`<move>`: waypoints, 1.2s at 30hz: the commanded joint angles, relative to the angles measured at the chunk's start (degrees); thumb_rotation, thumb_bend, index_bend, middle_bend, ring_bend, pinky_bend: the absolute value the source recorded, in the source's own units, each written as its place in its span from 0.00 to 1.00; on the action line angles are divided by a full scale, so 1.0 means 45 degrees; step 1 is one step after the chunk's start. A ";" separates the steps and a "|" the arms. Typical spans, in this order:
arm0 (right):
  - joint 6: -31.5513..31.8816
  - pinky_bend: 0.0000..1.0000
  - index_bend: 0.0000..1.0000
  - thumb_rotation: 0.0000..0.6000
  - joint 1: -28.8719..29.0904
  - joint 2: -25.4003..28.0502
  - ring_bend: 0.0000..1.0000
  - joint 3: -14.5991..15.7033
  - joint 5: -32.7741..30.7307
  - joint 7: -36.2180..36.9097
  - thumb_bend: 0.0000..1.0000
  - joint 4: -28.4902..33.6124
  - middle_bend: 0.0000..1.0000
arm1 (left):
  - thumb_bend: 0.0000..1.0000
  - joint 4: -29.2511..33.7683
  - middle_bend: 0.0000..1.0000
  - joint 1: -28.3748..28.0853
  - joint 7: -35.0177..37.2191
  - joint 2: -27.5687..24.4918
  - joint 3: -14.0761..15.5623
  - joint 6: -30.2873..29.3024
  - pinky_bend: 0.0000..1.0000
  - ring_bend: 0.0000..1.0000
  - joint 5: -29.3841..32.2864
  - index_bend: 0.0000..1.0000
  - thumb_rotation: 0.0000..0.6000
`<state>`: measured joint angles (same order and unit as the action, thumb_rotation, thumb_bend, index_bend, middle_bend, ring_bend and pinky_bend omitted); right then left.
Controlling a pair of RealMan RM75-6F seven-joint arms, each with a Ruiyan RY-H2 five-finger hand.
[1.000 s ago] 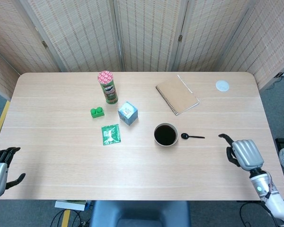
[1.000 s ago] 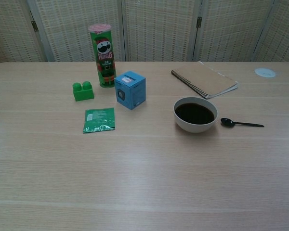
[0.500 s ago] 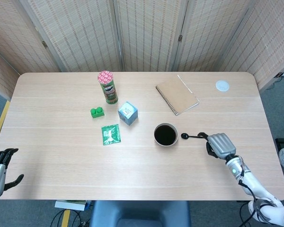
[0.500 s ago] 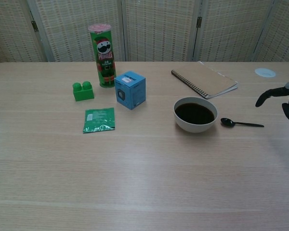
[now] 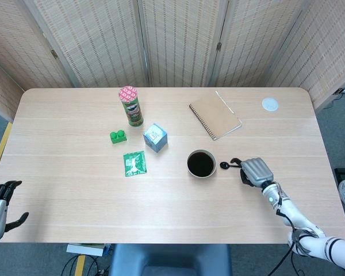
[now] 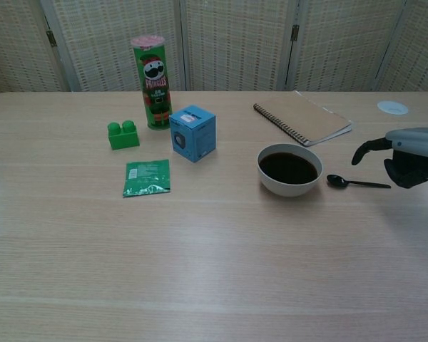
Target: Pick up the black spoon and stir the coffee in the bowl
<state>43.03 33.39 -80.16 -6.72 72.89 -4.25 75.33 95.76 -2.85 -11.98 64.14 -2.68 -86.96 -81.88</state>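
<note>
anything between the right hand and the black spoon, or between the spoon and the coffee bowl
Nothing visible blocks either path. The right hand hovers at the handle end of the black spoon, which lies flat on bare table just right of the bowl of coffee. The notebook lies further back, clear of both.

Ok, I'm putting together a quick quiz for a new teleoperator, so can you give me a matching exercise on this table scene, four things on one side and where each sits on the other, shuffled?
Things:
1. black plastic spoon
2. green toy brick
3. tan spiral notebook
4. green foil sachet

Places:
A. lying flat in front of the blue cardboard cube
B. just to the right of the white bowl of coffee, handle towards the right hand
C. left of the tall Pringles can
D. behind the bowl, towards the screen

Pairs: 1-B, 2-C, 3-D, 4-A
</note>
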 commanded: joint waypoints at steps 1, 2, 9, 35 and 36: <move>-0.0284 1.00 0.24 1.00 0.0257 -0.0337 1.00 0.0047 -0.0096 0.0027 0.98 -0.0391 1.00 | 0.24 0.0012 0.23 0.0007 -0.0008 -0.0013 -0.0004 0.0000 0.19 0.21 0.0008 0.21 1.00; -0.0333 1.00 0.24 1.00 0.0311 -0.0423 1.00 0.0059 -0.0108 0.0034 0.98 -0.0491 1.00 | 0.24 0.0016 0.23 0.0012 -0.0010 -0.0018 -0.0003 -0.0002 0.19 0.21 0.0009 0.21 1.00; -0.0573 1.00 0.24 1.00 0.0634 -0.0986 1.00 0.0135 -0.0125 0.0182 0.99 -0.1180 1.00 | 0.23 0.0017 0.23 0.0045 -0.0018 -0.0042 -0.0011 -0.0002 0.19 0.21 0.0052 0.21 1.00; -0.0622 1.00 0.24 1.00 0.0737 -0.1195 1.00 0.0830 -0.0013 0.0152 0.99 -0.1295 1.00 | 0.24 -0.0029 0.23 0.0118 -0.0043 0.0035 0.0029 0.0007 0.19 0.21 0.0027 0.21 1.00; -0.0601 1.00 0.24 1.00 0.0709 -0.1163 1.00 0.0878 0.0019 0.0150 0.99 -0.1248 1.00 | 0.24 -0.0024 0.23 0.0120 -0.0046 0.0035 0.0030 0.0000 0.19 0.21 0.0015 0.21 1.00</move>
<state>40.25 36.66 -85.47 -2.86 72.89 -3.56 69.62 95.64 -2.31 -12.18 64.30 -2.54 -86.95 -81.80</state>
